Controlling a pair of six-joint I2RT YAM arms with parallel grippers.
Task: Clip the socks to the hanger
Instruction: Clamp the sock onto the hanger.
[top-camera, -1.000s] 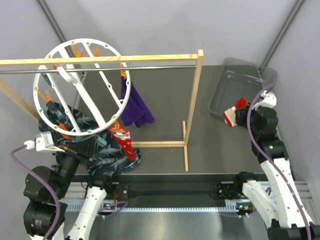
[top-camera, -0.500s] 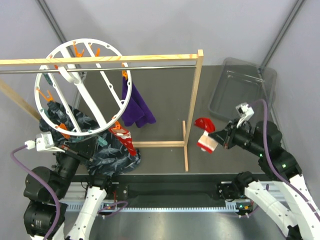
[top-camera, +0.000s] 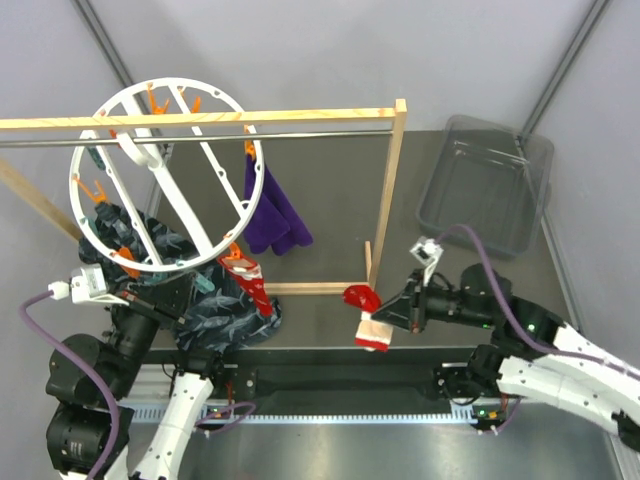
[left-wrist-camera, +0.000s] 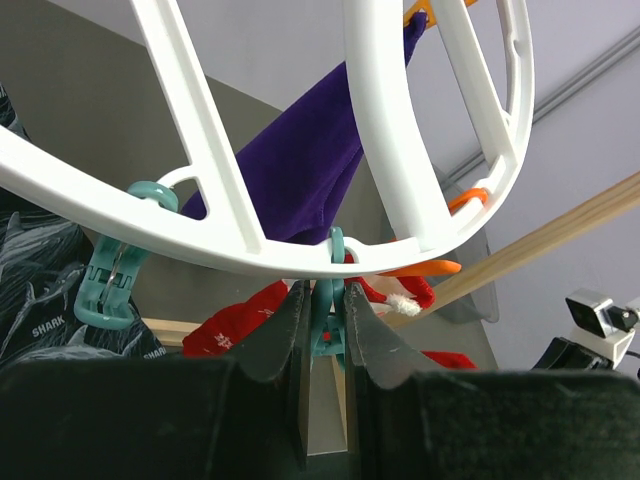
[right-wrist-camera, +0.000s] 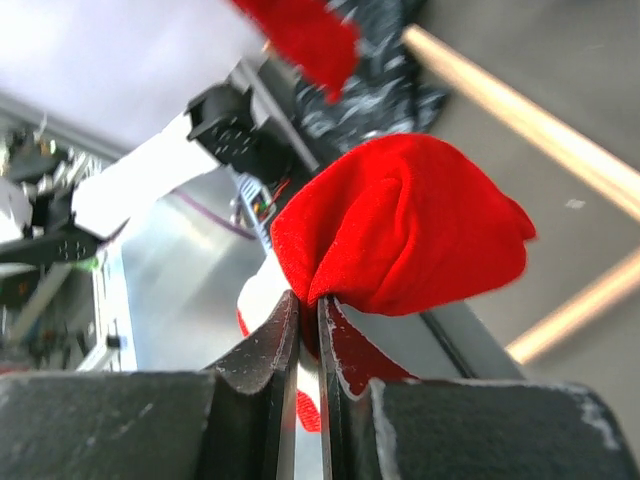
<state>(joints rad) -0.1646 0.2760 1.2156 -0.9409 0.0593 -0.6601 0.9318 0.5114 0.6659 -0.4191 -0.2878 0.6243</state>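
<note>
The white ring hanger (top-camera: 160, 180) hangs from the rail at the left, with orange clips on its rim. A purple sock (top-camera: 272, 215) and a red sock (top-camera: 247, 282) hang clipped from it. My left gripper (top-camera: 203, 286) is under the ring's near rim. In the left wrist view it (left-wrist-camera: 325, 292) is shut on a teal clip (left-wrist-camera: 330, 318) on the ring (left-wrist-camera: 200, 130), with the purple sock (left-wrist-camera: 300, 180) and red sock (left-wrist-camera: 235, 320) behind. My right gripper (top-camera: 392, 312) is shut on another red sock (top-camera: 368, 318), held above the table's front edge. In the right wrist view the jaws (right-wrist-camera: 308, 300) pinch this sock's fold (right-wrist-camera: 400, 230).
A wooden-framed rack (top-camera: 385, 220) with a metal rail spans the left and middle. Dark patterned fabric (top-camera: 225, 315) lies under the ring by the left arm. A clear plastic bin (top-camera: 485, 185) stands at the back right. A second teal clip (left-wrist-camera: 108, 285) hangs on the ring.
My right arm has swung from the bin at the back right forward and left to the front middle, carrying the red sock. The left arm and hanger have not moved.
</note>
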